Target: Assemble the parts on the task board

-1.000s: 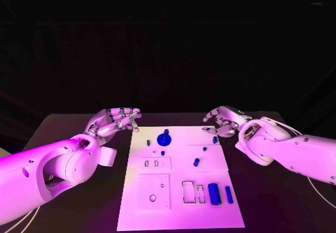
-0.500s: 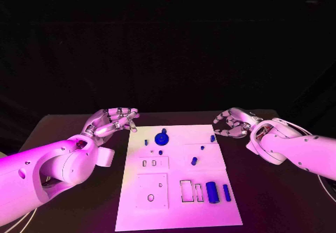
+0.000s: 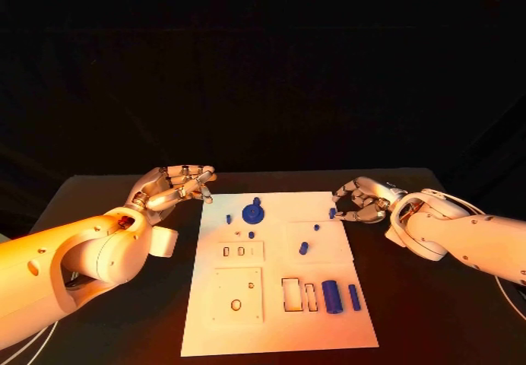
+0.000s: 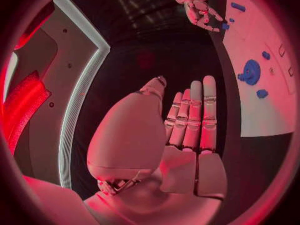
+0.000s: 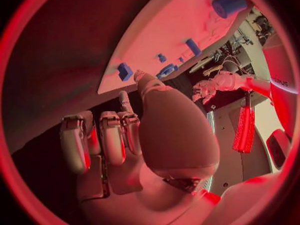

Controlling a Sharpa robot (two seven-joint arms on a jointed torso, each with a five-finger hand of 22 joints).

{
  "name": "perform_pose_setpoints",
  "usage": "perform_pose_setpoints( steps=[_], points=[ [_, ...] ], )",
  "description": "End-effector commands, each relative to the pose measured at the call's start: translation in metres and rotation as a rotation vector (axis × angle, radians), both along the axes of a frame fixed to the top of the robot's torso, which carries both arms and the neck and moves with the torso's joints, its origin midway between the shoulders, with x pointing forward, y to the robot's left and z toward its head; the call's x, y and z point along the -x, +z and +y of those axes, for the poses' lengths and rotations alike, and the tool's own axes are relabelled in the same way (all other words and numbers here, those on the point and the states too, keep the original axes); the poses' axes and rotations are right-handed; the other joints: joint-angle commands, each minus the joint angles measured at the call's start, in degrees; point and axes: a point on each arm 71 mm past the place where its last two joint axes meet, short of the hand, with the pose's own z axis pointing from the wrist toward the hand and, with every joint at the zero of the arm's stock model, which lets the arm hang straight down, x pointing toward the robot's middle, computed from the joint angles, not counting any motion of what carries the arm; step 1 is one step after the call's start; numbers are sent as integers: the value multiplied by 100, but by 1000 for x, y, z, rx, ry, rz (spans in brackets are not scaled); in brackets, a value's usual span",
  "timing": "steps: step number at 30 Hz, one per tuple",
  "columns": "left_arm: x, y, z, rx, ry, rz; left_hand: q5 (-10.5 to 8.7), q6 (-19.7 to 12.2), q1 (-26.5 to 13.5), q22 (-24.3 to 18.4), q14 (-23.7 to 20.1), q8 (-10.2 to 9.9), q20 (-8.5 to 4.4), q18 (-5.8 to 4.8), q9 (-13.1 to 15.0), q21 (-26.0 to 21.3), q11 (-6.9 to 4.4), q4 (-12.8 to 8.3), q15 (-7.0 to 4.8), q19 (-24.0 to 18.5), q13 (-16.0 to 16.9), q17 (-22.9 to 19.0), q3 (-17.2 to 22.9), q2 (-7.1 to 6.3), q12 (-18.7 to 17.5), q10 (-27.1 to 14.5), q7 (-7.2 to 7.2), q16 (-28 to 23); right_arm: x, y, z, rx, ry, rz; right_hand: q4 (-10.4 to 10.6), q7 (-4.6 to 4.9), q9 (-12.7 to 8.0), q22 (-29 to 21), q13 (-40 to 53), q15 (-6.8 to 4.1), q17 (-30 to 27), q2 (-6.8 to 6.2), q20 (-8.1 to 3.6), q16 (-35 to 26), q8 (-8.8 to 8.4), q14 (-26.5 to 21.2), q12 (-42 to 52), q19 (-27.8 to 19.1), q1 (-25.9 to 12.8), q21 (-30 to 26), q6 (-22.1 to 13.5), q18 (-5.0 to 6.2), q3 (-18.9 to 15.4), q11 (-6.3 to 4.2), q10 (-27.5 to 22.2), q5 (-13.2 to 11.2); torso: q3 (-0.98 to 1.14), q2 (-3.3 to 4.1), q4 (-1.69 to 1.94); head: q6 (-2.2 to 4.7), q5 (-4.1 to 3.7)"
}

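Note:
The white task board (image 3: 280,319) lies in the middle of the black table. On it are a blue round disc (image 3: 253,214), several small blue pegs such as one (image 3: 305,248) mid-board, and a blue cylinder (image 3: 330,296) beside a blue bar (image 3: 354,296) near the slots. My left hand (image 3: 175,188) hovers off the board's far left corner, fingers loosely bent, holding nothing. My right hand (image 3: 362,200) is at the far right corner, empty, close to a small blue part (image 3: 332,214). The right wrist view has that part (image 5: 125,71) just beyond the thumb.
Empty rectangular slots (image 3: 294,295) and a plate with an oval hole (image 3: 236,305) sit on the board's near half. Bare table (image 3: 438,319) lies right of the board. In the left wrist view, the disc (image 4: 251,71) and my right hand (image 4: 200,7) lie beyond my left hand (image 4: 187,120).
My right hand drew away from the board's far right corner to the right, then came back a little toward it. The small part there stayed put. My left hand barely moved.

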Motion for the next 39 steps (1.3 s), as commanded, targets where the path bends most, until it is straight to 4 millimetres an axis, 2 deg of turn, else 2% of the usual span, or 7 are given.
perform_pose_setpoints(
  steps=[1, 9, 13, 15, 19, 27, 39],
  points=[
    [0, 1, -2, 12, -18, -3, -27, -39, 47, 5, -39, -14, 0, 20, 5, 20, -1, 10, -15, -54, 1, -9, 35, -22, 23, -44, 0, 38, 1, -4, 4, 10, 41, 30, -6, 20, -5, 1506, 1509, -18, 1415, -50, -8, -3, -27, 565, 23, 610, 19, 26, -9, -39, -31, -3, 606, -19, -6, -3, 0, -12, -8],
    [0, 0, -1, 10, -16, -2, -27, -39, 47, 5, -39, -14, 0, 20, 5, 20, -1, 10, -15, -54, 1, -9, 35, -22, 23, -44, 0, 38, 0, -8, 6, 14, 33, 38, 4, 21, -6, 1506, 1509, -17, 1432, -51, -7, 1, -29, 569, 23, 610, 11, 26, -12, -39, -43, -2, 606, -19, -9, -8, 16, -12, 5],
    [0, 0, -1, 10, -15, -2, -27, -39, 47, 5, -39, -14, 0, 20, 5, 20, -1, 10, -15, -54, 1, -9, 35, -22, 23, -44, 0, 38, -1, -9, 6, 17, 22, 39, 36, 18, -3, 1506, 1509, -15, 1436, -14, -4, 1, -21, 570, 23, 610, 5, 26, 6, -39, -52, -3, 606, 2, -10, -5, 4, -15, 9],
    [0, 0, -1, 10, -15, -2, -27, -39, 47, 5, -39, -14, 0, 20, 5, 20, -1, 10, -15, -54, 1, -9, 35, -22, 23, -44, 0, 38, -2, -11, 7, 19, 16, 41, 101, 12, 4, 1506, 1509, -18, 1440, 89, -4, 3, 0, 571, 23, 610, -4, 26, 54, -39, -18, -10, 606, 75, -9, -5, 6, -13, 4],
    [0, 0, -1, 10, -15, -2, -27, -39, 47, 5, -39, -14, 0, 20, 5, 20, -1, 10, -15, -54, 1, -9, 35, -22, 23, -44, 0, 38, -3, -14, 7, 22, 8, 50, 115, -1, 12, 1506, 1509, -28, 1445, 177, -10, 4, 30, 572, 23, 610, 51, 26, 119, -39, 80, -22, 606, 92, -7, -8, 4, -23, 12],
    [0, 0, 0, 9, -13, -1, -26, -41, 47, 16, -43, -14, 3, 21, 7, 36, -1, 11, -14, -69, 1, -13, 39, -22, 25, -48, 0, 44, -3, -18, 9, 29, 1, 62, 119, -17, 18, 1506, 1509, -39, 1446, 219, -19, 4, 56, 572, 23, 610, 77, 26, 177, -39, 158, -35, 606, 94, -2, -7, 2, -18, 51],
    [0, 0, 1, 7, -14, 2, -26, -41, 47, 16, -43, -14, 3, 21, 7, 36, -1, 11, -14, -69, 1, -13, 39, -22, 25, -48, 0, 44, -6, -19, 5, 41, -31, 66, 131, -36, 24, 1506, 1509, -51, 1441, 251, -29, 3, 81, 571, 23, 610, 78, 26, 224, -39, 220, -51, 606, 86, -1, -13, -4, -31, 36]
  ],
)
